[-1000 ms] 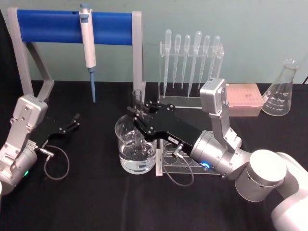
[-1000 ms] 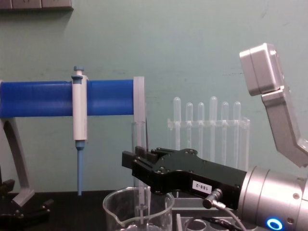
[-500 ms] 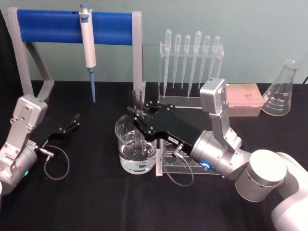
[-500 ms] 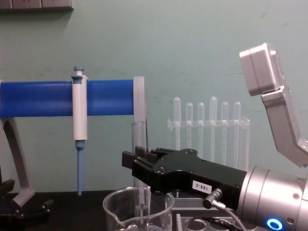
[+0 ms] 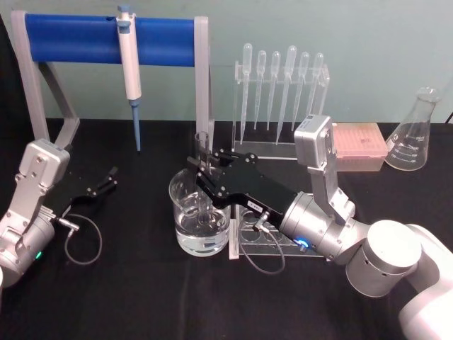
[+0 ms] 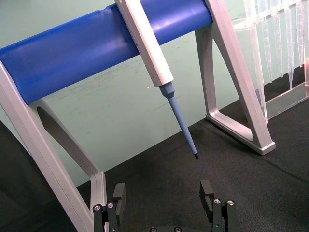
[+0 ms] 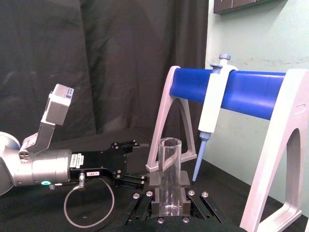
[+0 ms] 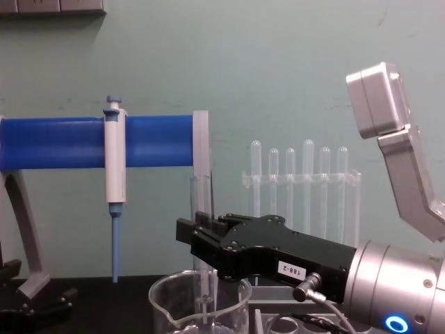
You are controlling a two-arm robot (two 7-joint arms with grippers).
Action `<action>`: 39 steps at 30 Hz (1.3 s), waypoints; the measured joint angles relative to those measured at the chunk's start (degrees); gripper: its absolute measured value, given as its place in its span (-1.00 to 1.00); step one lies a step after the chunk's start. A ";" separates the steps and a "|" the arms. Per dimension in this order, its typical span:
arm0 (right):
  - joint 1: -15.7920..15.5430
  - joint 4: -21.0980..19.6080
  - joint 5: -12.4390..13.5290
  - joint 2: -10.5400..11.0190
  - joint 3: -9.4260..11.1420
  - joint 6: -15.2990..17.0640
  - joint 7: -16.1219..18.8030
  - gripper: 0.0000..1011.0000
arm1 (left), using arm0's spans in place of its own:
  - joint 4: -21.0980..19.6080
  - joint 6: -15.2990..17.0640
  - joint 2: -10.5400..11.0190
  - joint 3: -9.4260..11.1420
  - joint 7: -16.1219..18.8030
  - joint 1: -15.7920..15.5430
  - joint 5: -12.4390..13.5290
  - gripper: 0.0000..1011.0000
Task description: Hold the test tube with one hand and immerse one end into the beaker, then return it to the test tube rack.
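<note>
The right gripper (image 5: 202,168) is pinched on the test tube (image 5: 202,142) and holds it upright by its middle over the beaker (image 5: 175,205). The beaker stands near the middle of the counter (image 5: 141,297) with clear liquid in its lower part. The tube's flared rim stands above the jaws, and its rounded end reaches down inside the beaker's wall. Whether the tip is under the liquid I cannot tell. The test tube rack (image 5: 272,246) lies just beside the beaker on its right, beneath the right arm. The left gripper (image 5: 106,180) rests near the counter's left edge, fingers spread with nothing between them.

The step in hand looks like the dip itself. To do it well, the tube should go straight down and stay vertical, clear of the beaker's wall and spout. It should stop once the end is wet and before glass meets glass at the bottom. The pinch wants to be firm but not harder, since smooth glass can slip or crack. After that comes a straight lift until the rounded end clears the rim, and only then a move sideways — the rack is close, so a short, careful shift should serve.
</note>
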 joint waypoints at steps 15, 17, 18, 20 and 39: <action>0.00 0.00 0.00 0.00 0.00 0.00 0.00 -0.55 | 0.00 0.00 0.00 0.00 0.00 0.00 0.00 0.98; 0.00 0.00 0.00 0.00 0.00 0.00 0.00 -0.55 | 0.00 0.00 0.00 0.00 0.00 0.00 0.00 0.98; 0.00 0.00 0.00 0.00 0.00 0.00 0.00 -0.55 | 0.00 0.00 0.00 0.00 0.00 0.00 0.00 0.98; 0.00 0.00 0.00 0.00 0.00 0.00 0.00 -0.55 | 0.00 0.00 0.00 0.00 0.00 0.00 0.00 0.98; 0.00 0.00 0.00 0.00 0.00 0.00 0.00 -0.55 | 0.00 0.00 0.00 0.00 0.00 0.00 0.00 0.98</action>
